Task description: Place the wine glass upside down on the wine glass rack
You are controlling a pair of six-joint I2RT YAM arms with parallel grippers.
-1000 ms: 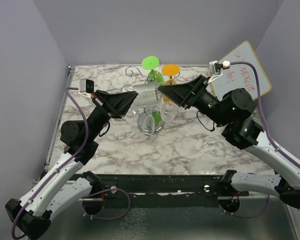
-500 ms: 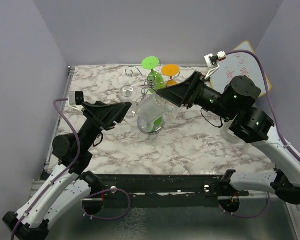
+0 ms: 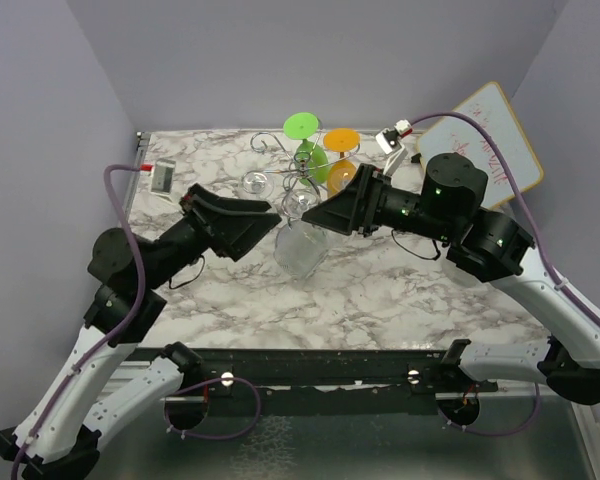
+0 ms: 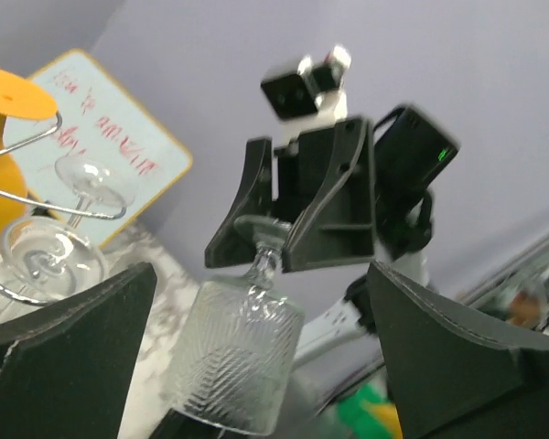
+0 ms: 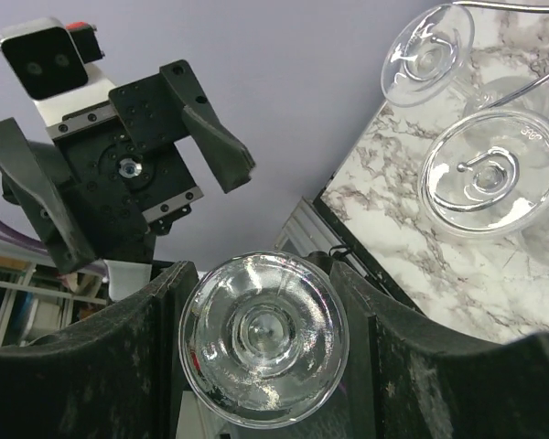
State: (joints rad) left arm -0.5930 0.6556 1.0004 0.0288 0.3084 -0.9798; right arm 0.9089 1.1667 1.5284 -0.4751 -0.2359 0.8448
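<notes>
The right hand (image 3: 322,212) grasps the inverted wine glass (image 3: 298,250) by its stem, just near of the wine glass rack (image 3: 292,176); the left hand (image 3: 264,228) is released.

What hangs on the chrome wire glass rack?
Upside down on the chrome wire rack: a green wine glass, an orange glass and two clear glasses. Its base is hidden by the held ribbed clear wine glass.

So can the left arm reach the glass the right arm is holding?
Probably yes. The left gripper has its jaws open, facing the glass, nothing between; the right gripper holds only the stem, leaving the bowl free.
</notes>
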